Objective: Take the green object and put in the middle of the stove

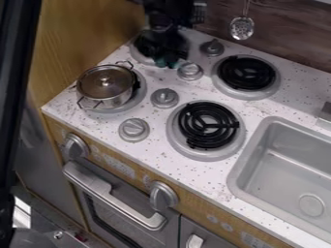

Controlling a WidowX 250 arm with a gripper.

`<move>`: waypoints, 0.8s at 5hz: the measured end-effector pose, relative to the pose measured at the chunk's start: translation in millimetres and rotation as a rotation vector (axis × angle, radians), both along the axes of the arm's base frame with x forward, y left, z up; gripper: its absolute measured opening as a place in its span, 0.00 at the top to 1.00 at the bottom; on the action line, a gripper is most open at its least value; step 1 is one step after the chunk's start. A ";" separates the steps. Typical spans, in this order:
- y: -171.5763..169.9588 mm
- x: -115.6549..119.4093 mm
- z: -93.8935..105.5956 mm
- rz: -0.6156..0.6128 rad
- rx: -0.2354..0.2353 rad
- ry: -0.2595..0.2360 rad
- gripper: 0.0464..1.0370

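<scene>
The end effector (pixel 167 60) is being held over the upper part of the stove (pixel 185 89), beside the burner (pixel 140 56) nearest the back corner, and whether it is being kept spread or pressed together cannot be told, its dark shape being lost in shadow. Directly at its lower tip the green object (pixel 161 63) is being glimpsed as small patches, largely hidden by the end effector, so that its long axis is not being revealed and neither a grip nor contact with the surface can be confirmed. As judged from this, almost no sideways travel is being called for to reach it; the direction that matters is the one toward the middle, which is being marked out below and slightly right of the tip in the camera view, between the upper knob (pixel 190 71) and the lower knob (pixel 165 98). The upper knob is being placed just beside that path and could be bumped if the object is being carried too low, while the lidded pot (pixel 106 87) is being left well to one side.
</scene>
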State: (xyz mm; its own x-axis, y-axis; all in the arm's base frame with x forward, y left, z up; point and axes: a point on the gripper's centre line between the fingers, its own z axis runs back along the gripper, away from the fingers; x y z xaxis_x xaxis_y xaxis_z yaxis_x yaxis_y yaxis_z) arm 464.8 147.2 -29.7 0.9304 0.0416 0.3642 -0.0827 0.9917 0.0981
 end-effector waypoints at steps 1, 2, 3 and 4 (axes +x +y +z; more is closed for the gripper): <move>-4.0 -8.5 -9.0 -0.011 -0.022 0.027 0.53; -9.2 -13.7 -15.3 -0.040 -0.040 0.041 0.22; -19.2 -12.6 -10.1 -0.082 -0.042 0.053 0.04; -32.6 -4.2 31.7 -0.159 0.034 0.062 0.04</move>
State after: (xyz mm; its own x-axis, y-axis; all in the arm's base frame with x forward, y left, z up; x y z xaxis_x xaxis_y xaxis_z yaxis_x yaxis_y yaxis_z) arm 460.6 114.6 2.0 0.9450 -0.1191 0.3047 0.0819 0.9878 0.1321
